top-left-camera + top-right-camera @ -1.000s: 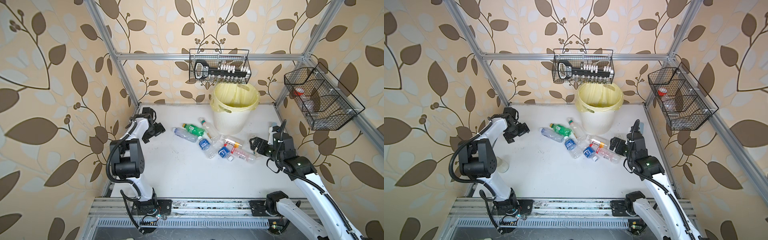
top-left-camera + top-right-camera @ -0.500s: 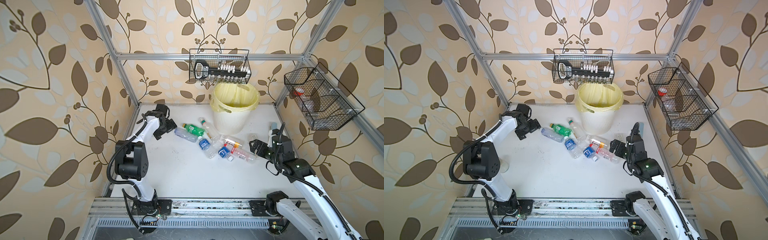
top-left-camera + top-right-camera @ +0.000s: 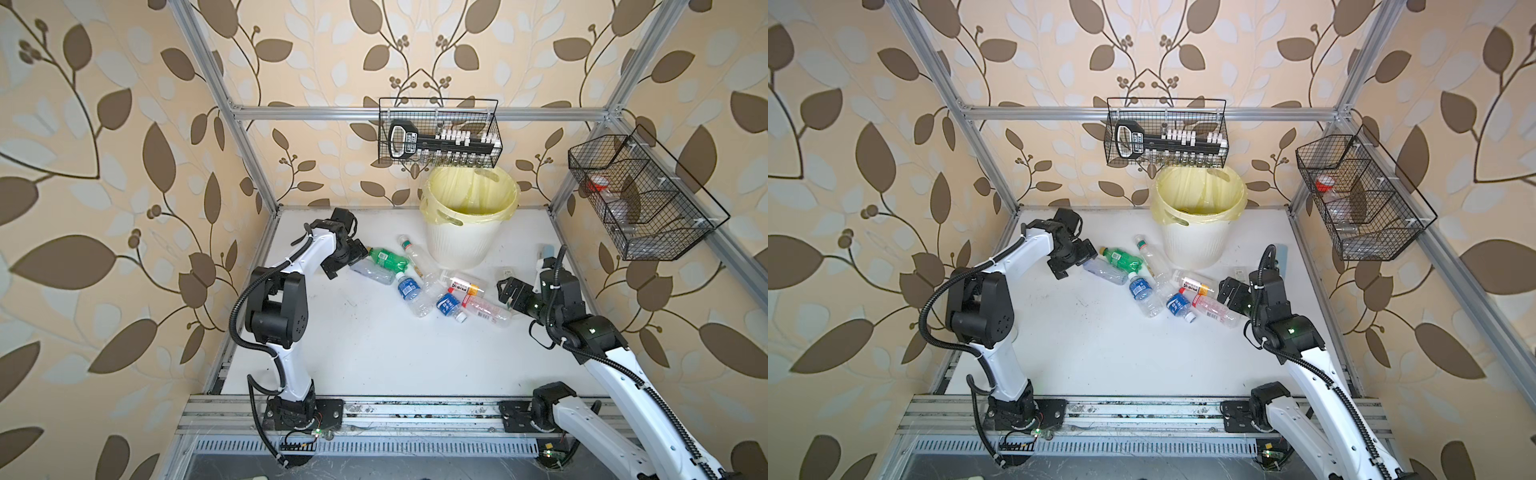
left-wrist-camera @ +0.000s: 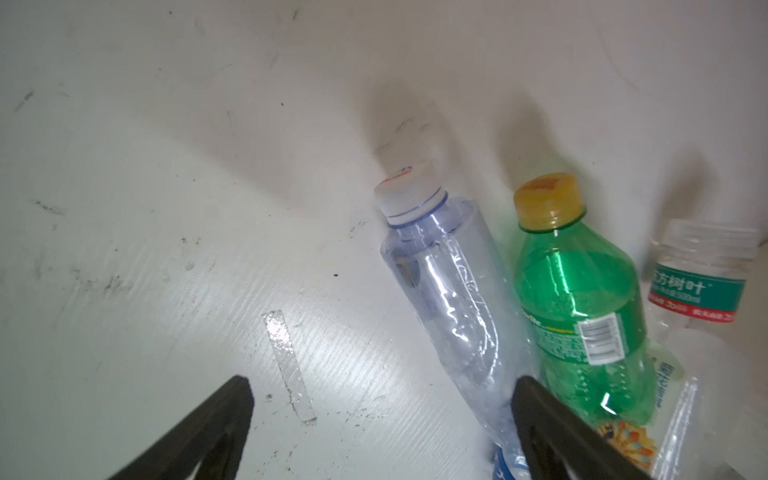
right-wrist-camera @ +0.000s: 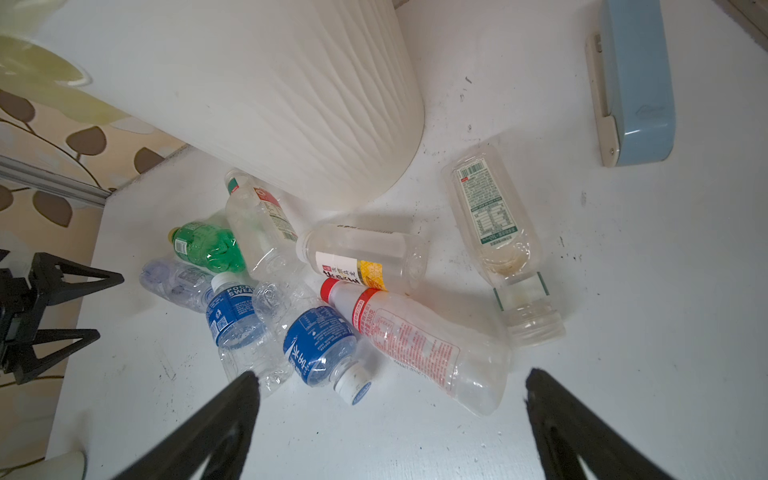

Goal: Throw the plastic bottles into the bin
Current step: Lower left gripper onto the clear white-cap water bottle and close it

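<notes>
Several plastic bottles lie in a loose pile on the white table in front of the bin (image 3: 469, 245), a ribbed cream bucket with a yellow bag. My left gripper (image 3: 347, 262) (image 4: 382, 380) is open at the pile's left end. One of its fingers is over a clear bluish bottle (image 4: 449, 299) (image 3: 372, 272), which lies beside a green bottle (image 4: 577, 299) (image 3: 388, 258). My right gripper (image 3: 508, 293) (image 5: 392, 374) is open and empty at the pile's right end. A red-capped bottle (image 5: 411, 336) and a blue-labelled bottle (image 5: 320, 349) lie just beyond its fingertips.
A pale-blue flat case (image 5: 636, 83) lies by the right wall. One clear bottle (image 5: 494, 224) lies apart, right of the bin. Black wire baskets hang on the back rail (image 3: 440, 133) and on the right frame (image 3: 640, 199). My left gripper (image 5: 110, 304) also shows in the right wrist view.
My left arm has swung from the left wall rightward to the end of the bottle pile. My right gripper has edged slightly toward the pile. Both stayed open.
</notes>
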`<state>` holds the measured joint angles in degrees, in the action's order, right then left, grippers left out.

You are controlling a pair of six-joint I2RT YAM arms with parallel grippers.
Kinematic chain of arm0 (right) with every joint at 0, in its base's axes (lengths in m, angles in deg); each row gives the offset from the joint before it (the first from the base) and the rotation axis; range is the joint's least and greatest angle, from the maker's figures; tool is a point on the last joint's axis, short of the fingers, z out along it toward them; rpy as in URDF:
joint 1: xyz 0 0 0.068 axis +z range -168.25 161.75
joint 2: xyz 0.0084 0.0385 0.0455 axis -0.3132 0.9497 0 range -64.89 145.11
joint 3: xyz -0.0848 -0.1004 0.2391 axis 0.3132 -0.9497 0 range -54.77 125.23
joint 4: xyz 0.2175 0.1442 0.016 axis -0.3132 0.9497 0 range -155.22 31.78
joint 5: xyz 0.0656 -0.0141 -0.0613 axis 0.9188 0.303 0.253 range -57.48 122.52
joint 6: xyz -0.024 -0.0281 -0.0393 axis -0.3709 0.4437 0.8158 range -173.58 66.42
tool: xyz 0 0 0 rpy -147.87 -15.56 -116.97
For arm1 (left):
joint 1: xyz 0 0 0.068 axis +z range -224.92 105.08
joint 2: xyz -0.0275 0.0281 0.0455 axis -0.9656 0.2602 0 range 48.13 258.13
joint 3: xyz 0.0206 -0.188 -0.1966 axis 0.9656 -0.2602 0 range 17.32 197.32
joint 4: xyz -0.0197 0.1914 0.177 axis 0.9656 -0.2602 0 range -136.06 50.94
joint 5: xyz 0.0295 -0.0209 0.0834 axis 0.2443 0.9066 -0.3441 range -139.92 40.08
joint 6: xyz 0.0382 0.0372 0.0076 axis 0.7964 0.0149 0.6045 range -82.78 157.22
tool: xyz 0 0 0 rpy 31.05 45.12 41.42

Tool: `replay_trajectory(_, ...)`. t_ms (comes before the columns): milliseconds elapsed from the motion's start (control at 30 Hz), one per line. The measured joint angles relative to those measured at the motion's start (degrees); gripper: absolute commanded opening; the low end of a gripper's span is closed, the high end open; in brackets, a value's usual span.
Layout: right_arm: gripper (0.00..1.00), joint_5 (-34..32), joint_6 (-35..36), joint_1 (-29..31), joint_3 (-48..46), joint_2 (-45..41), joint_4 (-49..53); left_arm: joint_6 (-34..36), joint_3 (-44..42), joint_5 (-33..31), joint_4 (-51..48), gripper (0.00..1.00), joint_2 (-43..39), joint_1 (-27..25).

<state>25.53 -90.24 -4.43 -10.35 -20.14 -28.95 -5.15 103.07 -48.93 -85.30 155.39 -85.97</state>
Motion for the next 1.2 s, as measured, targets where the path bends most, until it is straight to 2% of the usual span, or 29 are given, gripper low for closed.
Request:
replay_trajectory(367,1.00,-1.1,-0.4,0.5,0.0,0.3,-0.5,-1.3,3.4,0.0,2.3,0.99,3.8,-4.4)
replay_trajectory(667,1.00,-1.2,-0.7,0.7,-0.1,2.5,-1.3,-1.5,-1.1,-0.9,5.7,0.99,4.2,-4.4)
replay_trajectory(1200,1.00,-1.5,-1.5,1.2,-0.1,2.5,-2.3,-0.7,-1.5,-2.7,9.4,0.98,7.3,-4.4)
